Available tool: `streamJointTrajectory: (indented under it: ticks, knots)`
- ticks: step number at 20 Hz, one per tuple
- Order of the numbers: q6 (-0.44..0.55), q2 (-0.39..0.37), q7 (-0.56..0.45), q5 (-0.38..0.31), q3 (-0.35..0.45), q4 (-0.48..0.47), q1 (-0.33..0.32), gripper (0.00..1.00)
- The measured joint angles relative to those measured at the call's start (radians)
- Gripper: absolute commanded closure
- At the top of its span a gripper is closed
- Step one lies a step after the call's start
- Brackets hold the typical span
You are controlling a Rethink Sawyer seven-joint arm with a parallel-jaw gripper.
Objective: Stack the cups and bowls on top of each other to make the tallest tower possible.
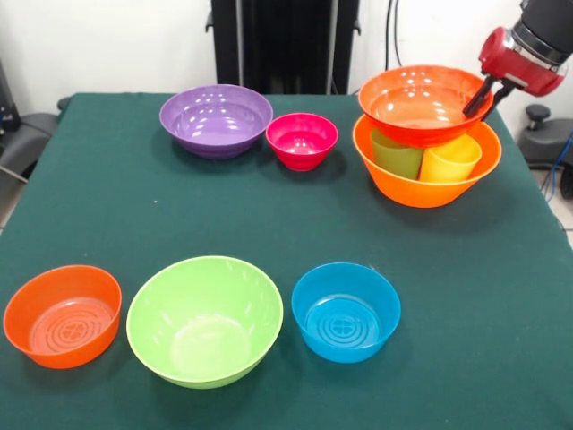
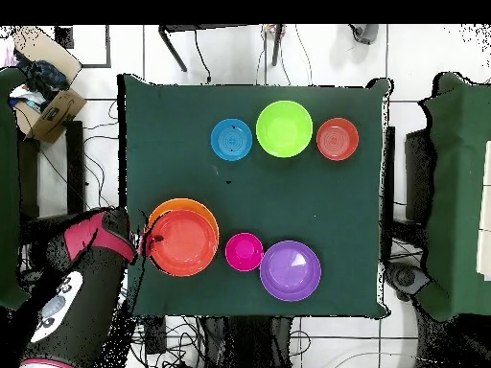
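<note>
Big orange bowl at worktop corner holds green cup & yellow cup, side by side, upright. Wide red-orange bowl sits on the cups' rims, fingers clamped on its rim. Purple bowl, pink bowl, small orange bowl, lime green bowl, blue bowl all empty, apart on worktop. No readable writing.
</note>
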Motion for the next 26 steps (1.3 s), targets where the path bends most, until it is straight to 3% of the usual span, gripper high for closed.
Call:
streamJointTrajectory:
  ticks: [1,2,26]
  knots:
    - [0.0,0.0,0.0,0.0,0.0,0.0,0.0,1.0]
    - [0.0,0.0,0.0,0.0,0.0,0.0,0.0,0.0]
    - [0.0,-0.026,0.0,0.003,0.046,0.003,-0.023,0.0]
